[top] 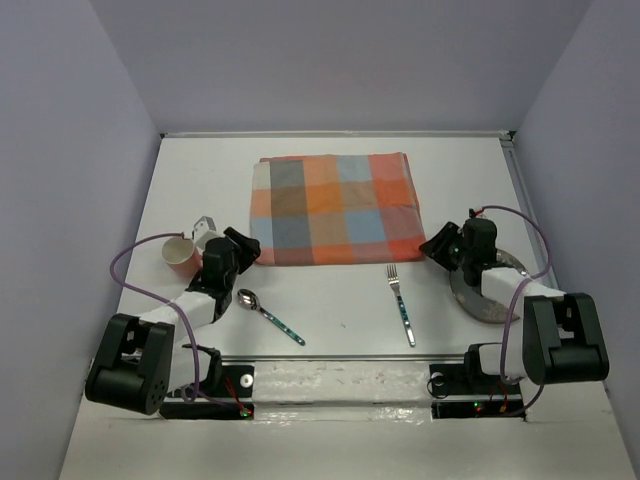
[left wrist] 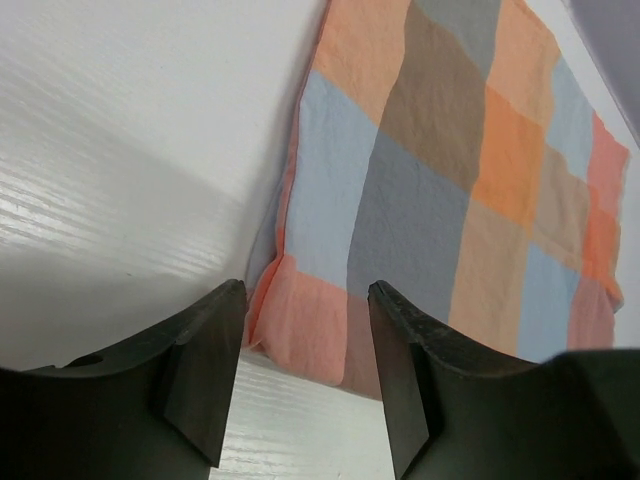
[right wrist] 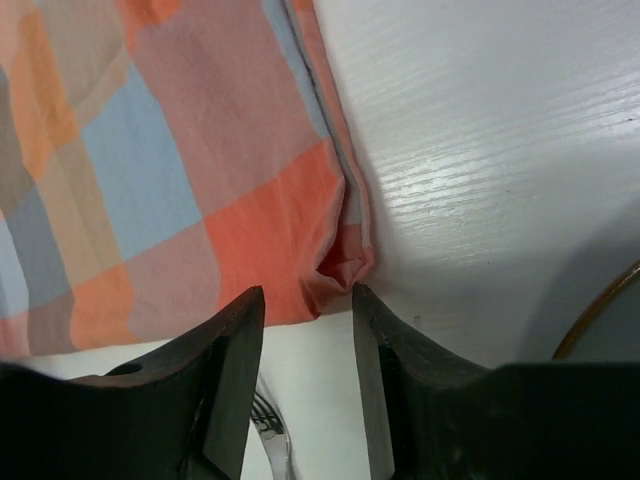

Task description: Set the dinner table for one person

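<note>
The dinner table [top: 200,170] is a plain white top. A checked orange, grey and blue cloth [top: 335,208] lies flat at its middle back. My left gripper [top: 246,246] stands at the cloth's near left corner. In the left wrist view the left gripper [left wrist: 306,290] is open, and the cloth corner [left wrist: 300,340] lies on the table just beyond its tips. My right gripper [top: 433,247] stands at the near right corner. In the right wrist view the right gripper [right wrist: 307,295] is open, with the rumpled cloth corner [right wrist: 335,272] at its tips. Neither holds anything.
A pink cup [top: 180,254] stands upright left of the left arm, with a small grey object [top: 205,229] behind it. A spoon [top: 270,316] and a fork [top: 401,305] lie in front of the cloth. A metal plate [top: 488,300] sits partly under the right arm.
</note>
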### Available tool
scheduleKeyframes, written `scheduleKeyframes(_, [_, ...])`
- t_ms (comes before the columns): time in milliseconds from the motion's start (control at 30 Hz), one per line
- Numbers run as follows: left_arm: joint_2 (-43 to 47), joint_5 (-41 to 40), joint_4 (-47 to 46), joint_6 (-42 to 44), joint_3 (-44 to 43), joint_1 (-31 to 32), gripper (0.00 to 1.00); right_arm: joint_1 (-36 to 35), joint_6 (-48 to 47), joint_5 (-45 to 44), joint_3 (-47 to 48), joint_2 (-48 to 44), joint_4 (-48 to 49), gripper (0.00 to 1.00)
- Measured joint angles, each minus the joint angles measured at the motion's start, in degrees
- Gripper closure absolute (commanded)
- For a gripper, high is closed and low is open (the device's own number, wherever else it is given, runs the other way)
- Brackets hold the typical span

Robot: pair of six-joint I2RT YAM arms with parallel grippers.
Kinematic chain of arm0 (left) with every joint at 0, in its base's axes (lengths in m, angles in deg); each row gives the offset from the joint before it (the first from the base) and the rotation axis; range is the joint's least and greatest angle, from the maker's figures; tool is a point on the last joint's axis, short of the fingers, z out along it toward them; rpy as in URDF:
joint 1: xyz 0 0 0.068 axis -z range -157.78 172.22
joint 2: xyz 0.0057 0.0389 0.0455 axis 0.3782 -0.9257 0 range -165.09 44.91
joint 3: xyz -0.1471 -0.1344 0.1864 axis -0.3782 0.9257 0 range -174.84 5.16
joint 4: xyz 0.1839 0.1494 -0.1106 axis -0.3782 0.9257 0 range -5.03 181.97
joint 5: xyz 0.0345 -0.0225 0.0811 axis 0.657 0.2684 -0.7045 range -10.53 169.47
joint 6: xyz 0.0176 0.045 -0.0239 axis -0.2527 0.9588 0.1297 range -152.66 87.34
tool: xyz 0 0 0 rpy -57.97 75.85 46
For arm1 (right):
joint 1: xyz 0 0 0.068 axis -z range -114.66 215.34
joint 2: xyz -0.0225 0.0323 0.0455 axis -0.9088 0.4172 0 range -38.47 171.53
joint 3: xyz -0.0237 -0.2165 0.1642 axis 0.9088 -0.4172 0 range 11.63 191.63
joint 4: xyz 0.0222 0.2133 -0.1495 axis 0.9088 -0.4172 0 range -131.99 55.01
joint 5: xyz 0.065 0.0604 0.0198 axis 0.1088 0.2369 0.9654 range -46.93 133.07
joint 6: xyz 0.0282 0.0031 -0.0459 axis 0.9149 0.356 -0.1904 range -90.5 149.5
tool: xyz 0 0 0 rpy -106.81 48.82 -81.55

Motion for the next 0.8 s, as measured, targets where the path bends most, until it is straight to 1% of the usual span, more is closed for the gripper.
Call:
scheduleKeyframes(200, [0.81, 0.55, 0.44, 0.24, -0.96, 0.70, 0.38, 0.00, -0.28, -0.04, 0.26, -5.40, -2.12, 0.53])
scheduleKeyframes(333, [3.67, -0.02, 1.53, 0.81, -2.54, 3.08, 0.39, 0.00, -0.94, -0.57, 0.79, -8.15, -3.48, 0.54])
scheduleKeyframes(467, [5.70, -3.04, 3.34, 2.73, -7.30, 9.42, 0.39, 0.00, -1.09, -1.01, 0.79, -10.43, -5.40, 0.56])
scheduleKeyframes(567, [5.62, -4.37, 3.43, 4.09, -10.84, 14.45, 0.40, 0.00, -1.14, -1.33, 0.81, -14.40, -7.15, 0.57])
scheduleKeyframes(667, [3.30, -5.97, 3.43, 5.38, -14.51, 20.28, 0.40, 0.00, -1.64, -1.75, 2.05, -19.23, -10.29, 0.60])
scheduleKeyframes(800, [-1.92, -6.49, 3.43, 6.99, -18.47, 27.74, 0.42, 0.00, -2.89, -2.36, 7.08, -25.38, -14.80, 0.65])
